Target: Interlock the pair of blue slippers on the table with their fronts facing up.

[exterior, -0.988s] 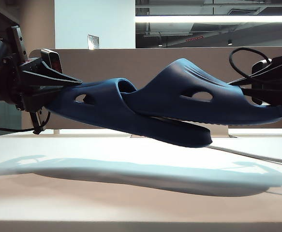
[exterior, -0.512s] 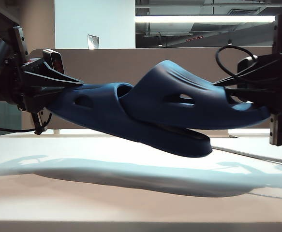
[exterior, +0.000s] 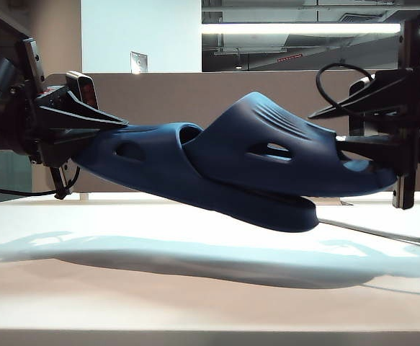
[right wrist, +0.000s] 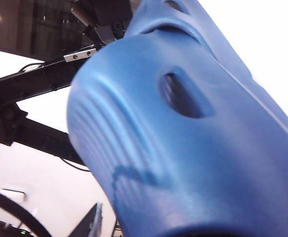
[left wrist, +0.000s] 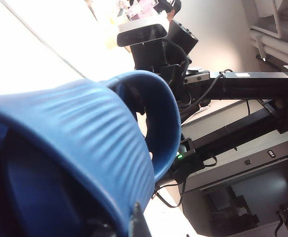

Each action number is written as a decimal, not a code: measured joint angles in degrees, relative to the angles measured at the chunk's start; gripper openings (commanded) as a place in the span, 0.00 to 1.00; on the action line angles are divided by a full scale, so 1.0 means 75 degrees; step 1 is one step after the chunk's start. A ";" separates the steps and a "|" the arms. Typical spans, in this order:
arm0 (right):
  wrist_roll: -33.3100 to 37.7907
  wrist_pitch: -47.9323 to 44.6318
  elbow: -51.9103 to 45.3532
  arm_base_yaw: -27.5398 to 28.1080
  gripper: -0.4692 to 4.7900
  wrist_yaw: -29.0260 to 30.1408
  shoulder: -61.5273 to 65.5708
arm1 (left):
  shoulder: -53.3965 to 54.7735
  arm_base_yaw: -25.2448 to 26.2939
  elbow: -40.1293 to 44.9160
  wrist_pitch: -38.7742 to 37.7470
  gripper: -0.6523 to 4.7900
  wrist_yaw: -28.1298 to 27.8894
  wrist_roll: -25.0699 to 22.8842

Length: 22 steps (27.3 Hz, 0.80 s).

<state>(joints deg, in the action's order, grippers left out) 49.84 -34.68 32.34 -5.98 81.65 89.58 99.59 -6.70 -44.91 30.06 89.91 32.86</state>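
The left gripper (exterior: 98, 130) is clamped on the toe end of one blue slipper (exterior: 152, 162), which reaches from its jaws down toward the middle. The right gripper (exterior: 372, 126) has its fingers apart at the toe end of the other blue slipper (exterior: 282, 158). That slipper's heel is pushed into the first one's strap, and the joined pair hangs above the table (exterior: 195, 288).

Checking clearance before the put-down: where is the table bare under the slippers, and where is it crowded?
The table lies bare under and in front of the slippers, which hang interlocked above it. Crowded: left gripper clamps one toe end; right gripper, jaws parted, sits at the other; a cable lies behind on the right.
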 measured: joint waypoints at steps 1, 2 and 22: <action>0.0003 -0.0143 0.0003 0.0000 0.32 -0.0003 0.0000 | 0.0000 0.0003 0.0000 0.0047 0.11 -0.0012 0.0000; 0.0003 -0.0236 0.0003 0.0000 0.32 -0.0006 0.0000 | 0.0000 0.0006 0.0000 0.0085 0.11 -0.0015 -0.0006; -0.0023 -0.1186 0.0111 0.0979 0.43 0.0058 0.0000 | 0.0000 0.0662 0.0003 0.0280 0.11 0.0055 0.0029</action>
<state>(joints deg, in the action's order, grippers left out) 49.67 -43.57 33.17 1.37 82.08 89.58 99.59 -1.74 -44.88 32.16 90.32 33.08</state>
